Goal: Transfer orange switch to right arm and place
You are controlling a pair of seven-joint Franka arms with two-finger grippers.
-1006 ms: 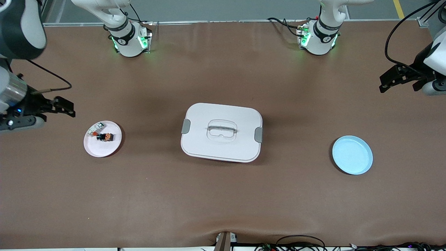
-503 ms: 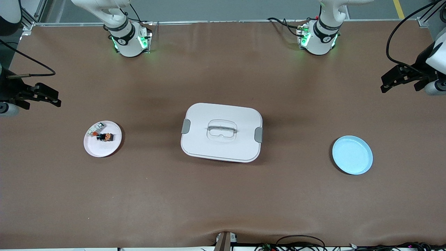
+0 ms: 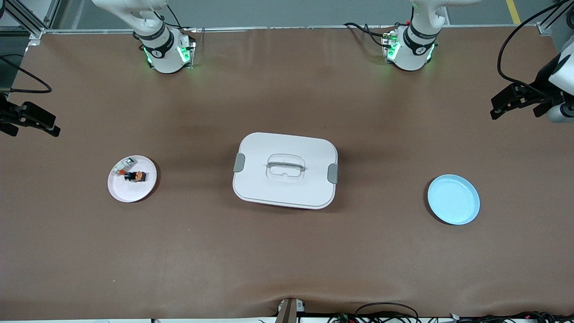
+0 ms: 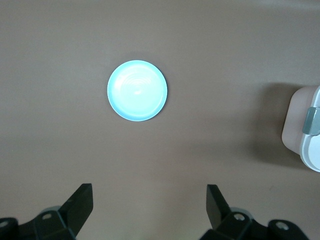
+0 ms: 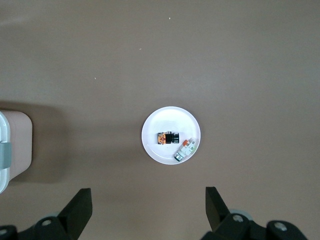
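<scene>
Brown counter (image 3: 287, 251) bearing three items. A closed white lidded box (image 3: 285, 169) with grey side clasps sits at its centre. A white plate (image 3: 130, 190) lies toward the right arm's end from the box, and a light-blue plate (image 3: 453, 199) toward the left arm's end, both well apart from it.

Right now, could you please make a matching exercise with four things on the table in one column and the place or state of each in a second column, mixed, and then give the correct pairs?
Things:
1. orange switch
2. blue plate
3. white lidded box
4. right gripper

Places or states:
A. in the middle of the table, lid on
B. open, holding nothing, at the right arm's end of the table
C. on the white plate, beside a white-grey component
D. bare, toward the left arm's end of the table

Pairs: 1-C, 2-D, 3-A, 4-B
</scene>
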